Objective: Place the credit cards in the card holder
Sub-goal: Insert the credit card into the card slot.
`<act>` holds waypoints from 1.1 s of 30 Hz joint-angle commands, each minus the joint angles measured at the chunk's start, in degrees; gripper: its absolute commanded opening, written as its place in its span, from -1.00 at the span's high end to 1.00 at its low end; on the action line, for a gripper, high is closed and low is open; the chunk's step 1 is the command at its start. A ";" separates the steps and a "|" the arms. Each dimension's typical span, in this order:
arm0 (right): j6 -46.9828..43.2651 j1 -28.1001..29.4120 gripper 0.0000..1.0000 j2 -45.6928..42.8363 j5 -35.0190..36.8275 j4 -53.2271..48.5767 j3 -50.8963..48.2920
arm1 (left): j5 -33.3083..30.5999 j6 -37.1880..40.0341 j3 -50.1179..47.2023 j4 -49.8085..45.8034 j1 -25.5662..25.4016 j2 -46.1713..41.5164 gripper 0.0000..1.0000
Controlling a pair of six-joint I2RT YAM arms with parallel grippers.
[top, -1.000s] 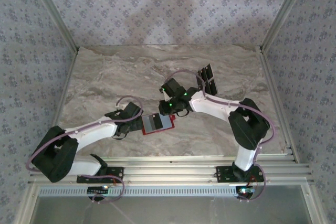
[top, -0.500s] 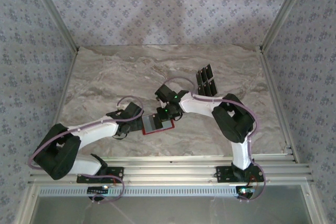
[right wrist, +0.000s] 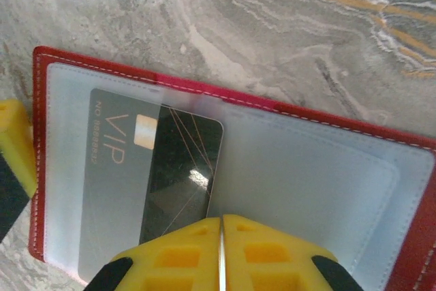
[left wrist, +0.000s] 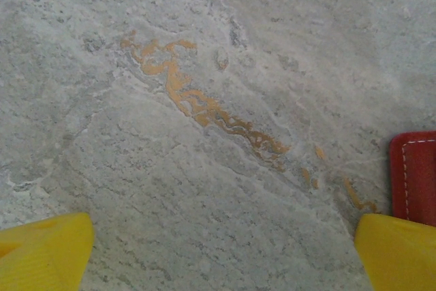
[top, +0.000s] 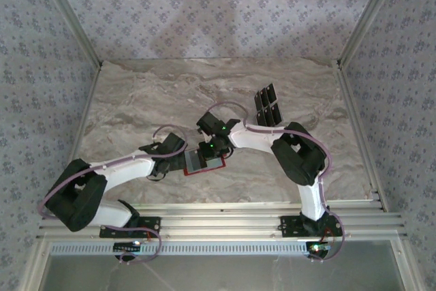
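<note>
Right gripper (right wrist: 221, 250), clenched on nothing, is pressing against one black card (right wrist: 155, 175) lying half-inserted in the red card holder (right wrist: 306, 182), while more credit cards (top: 268, 105) are waiting on the table (top: 136, 100).

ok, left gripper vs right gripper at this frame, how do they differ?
Jaws: the left gripper is wide open; the right gripper is shut, fingers pressed together.
Place: the left gripper sits over bare table just beside the card holder; the right gripper is over the open holder, tips at a black card partly under its clear pocket.
Shared: yellow fingers, both low by the holder.
</note>
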 commanded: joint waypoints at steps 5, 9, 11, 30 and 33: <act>1.72 1.61 0.79 2.23 -2.69 0.40 2.57 | 0.47 0.85 -0.83 0.82 0.41 1.91 -0.99; 1.87 2.22 0.79 3.07 -3.23 0.28 3.46 | 0.62 0.85 -1.00 1.11 0.36 1.98 -1.00; 2.11 2.56 0.79 3.50 -3.74 0.69 3.93 | 0.72 0.82 -1.09 1.35 0.40 2.00 -0.99; 1.76 -3.60 0.68 -3.19 -2.19 2.38 -5.72 | 0.45 1.61 -0.17 1.31 0.44 2.53 -0.99; 1.82 -3.89 0.68 -3.84 -2.18 2.47 -6.25 | 0.24 2.07 0.48 0.96 0.44 2.62 -0.99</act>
